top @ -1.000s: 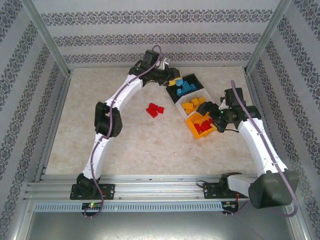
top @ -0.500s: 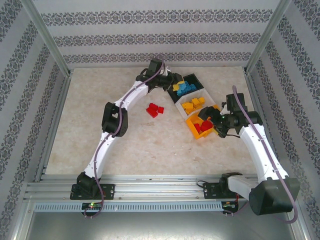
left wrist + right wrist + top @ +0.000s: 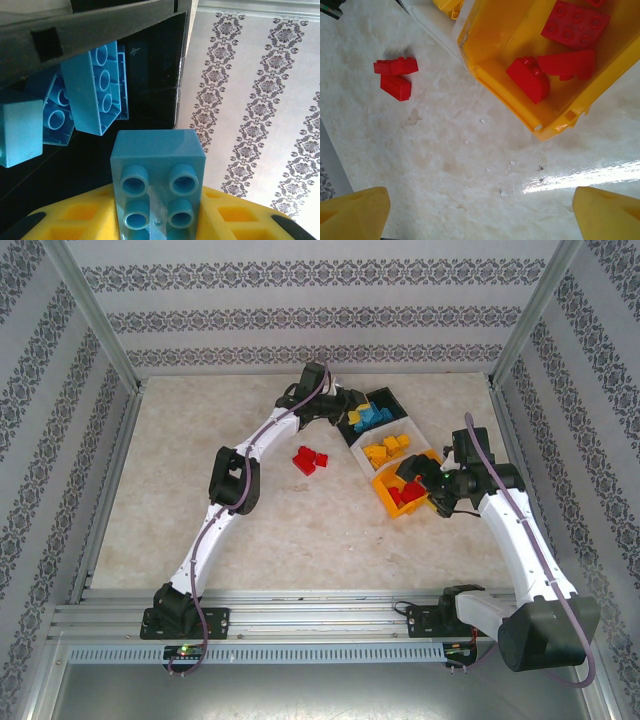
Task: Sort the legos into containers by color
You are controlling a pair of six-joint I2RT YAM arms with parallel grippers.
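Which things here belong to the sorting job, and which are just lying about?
Job: blue brick in left tool; black bin; white bin; orange bin; loose red bricks.
Not the job: table; patterned walls; metal frame.

Light is bright, even and diffuse throughout; shadows are soft and short. Right wrist view: a white glare streak lies on the counter (image 3: 445, 165) at lower right. Left wrist view: the black bin (image 3: 150, 75) interior reads dark, detail lost.
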